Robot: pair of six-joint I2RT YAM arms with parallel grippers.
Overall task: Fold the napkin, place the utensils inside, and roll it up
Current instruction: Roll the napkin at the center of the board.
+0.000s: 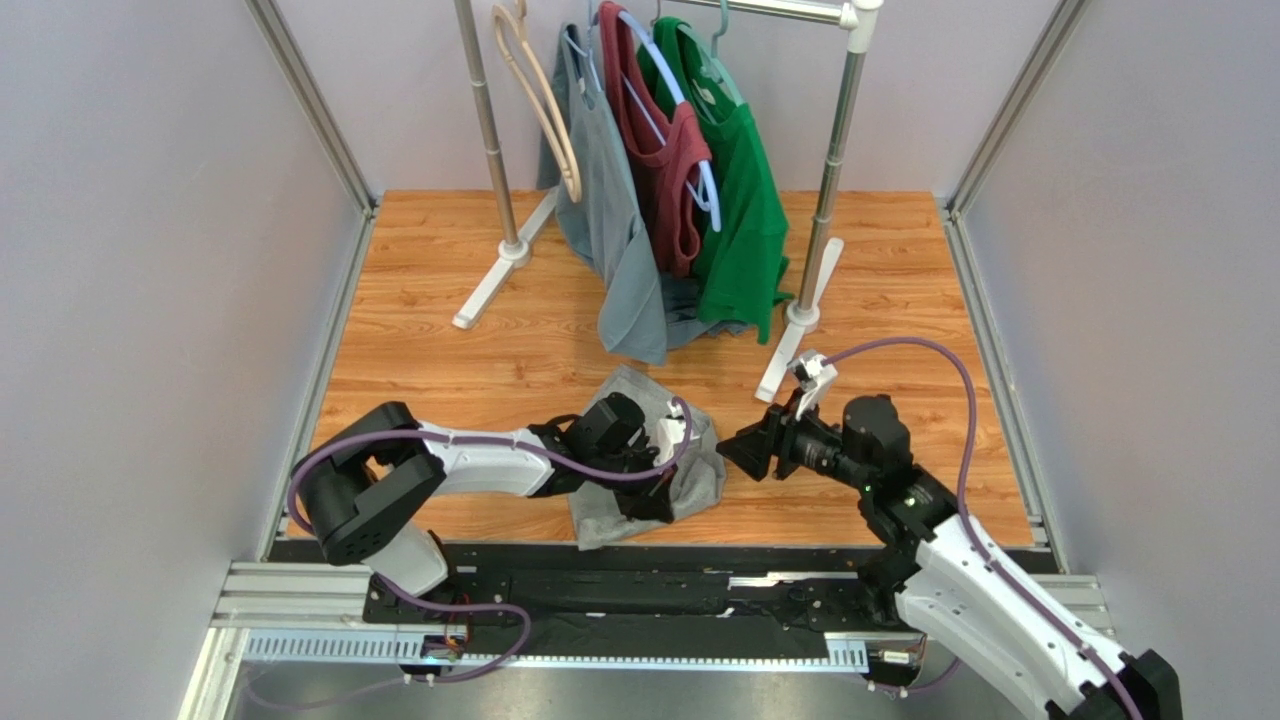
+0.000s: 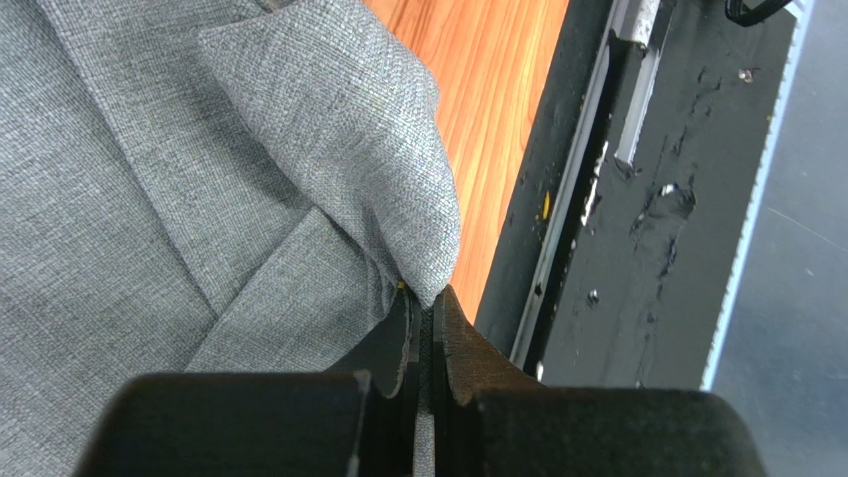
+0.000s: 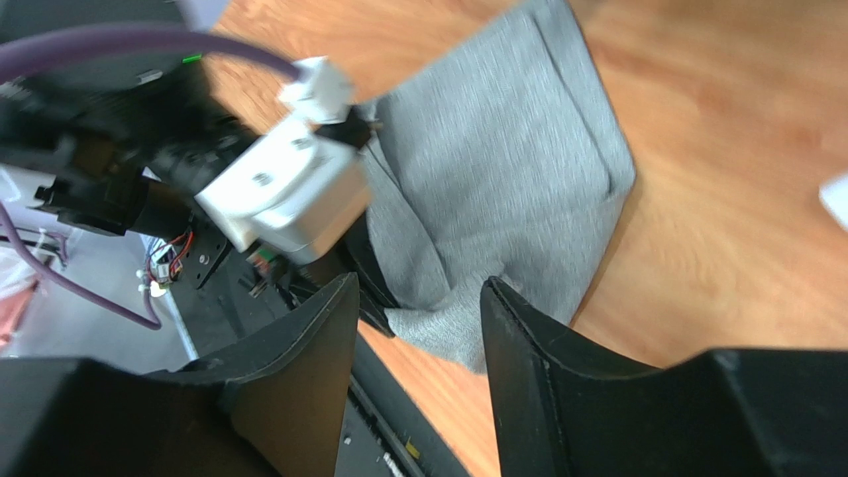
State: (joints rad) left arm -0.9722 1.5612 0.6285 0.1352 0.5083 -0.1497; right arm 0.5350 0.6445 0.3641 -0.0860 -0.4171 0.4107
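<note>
Soft heather-grey cloth napkin (image 2: 149, 199): limp, bunches; grip at corners. Left jaws closed, seemingly pinching folded edge; right jaws wide, empty.

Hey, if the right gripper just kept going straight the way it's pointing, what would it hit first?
Most likely the napkin, whose bunched edge shows right between the fingers of the open right gripper. The left arm sits close beside that line, and depth is unclear.
</note>
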